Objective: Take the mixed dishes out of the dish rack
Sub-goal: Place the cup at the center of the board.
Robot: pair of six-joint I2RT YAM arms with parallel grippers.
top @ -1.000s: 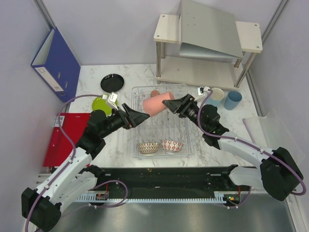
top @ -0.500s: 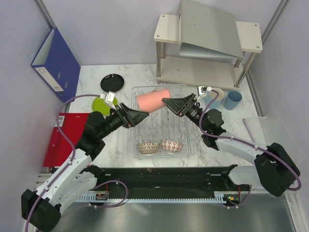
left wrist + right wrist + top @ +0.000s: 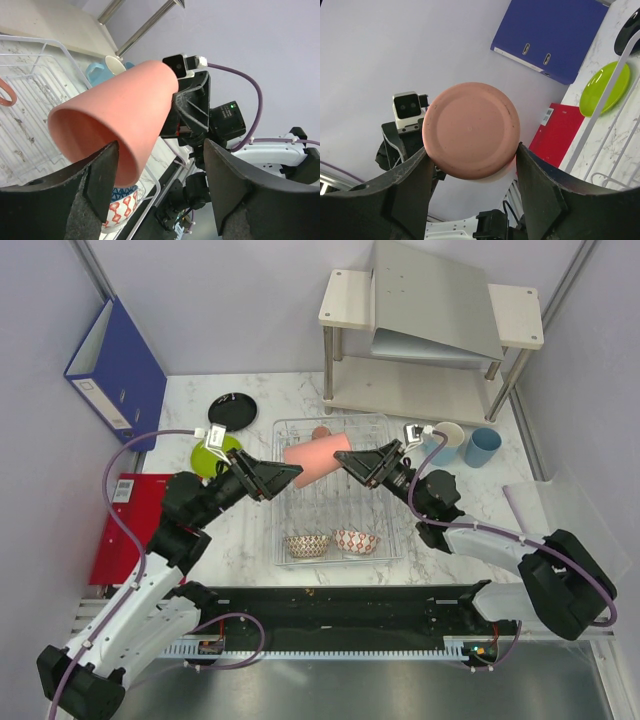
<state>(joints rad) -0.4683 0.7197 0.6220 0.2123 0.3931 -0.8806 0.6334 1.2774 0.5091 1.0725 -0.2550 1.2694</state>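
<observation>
The pink cup (image 3: 317, 458) lies on its side in the air above the dish rack (image 3: 388, 540). Its base is pinched between the jaws of the right gripper (image 3: 349, 458). The left gripper (image 3: 286, 475) sits at the cup's open mouth, jaws spread wide and not closed on it. A brown bowl (image 3: 308, 545) and a red bowl (image 3: 357, 540) stand at the rack's near end. The rack rests on the bench (image 3: 240, 540).

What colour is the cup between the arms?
The cup is salmon pink; left wrist view shows it best.
</observation>
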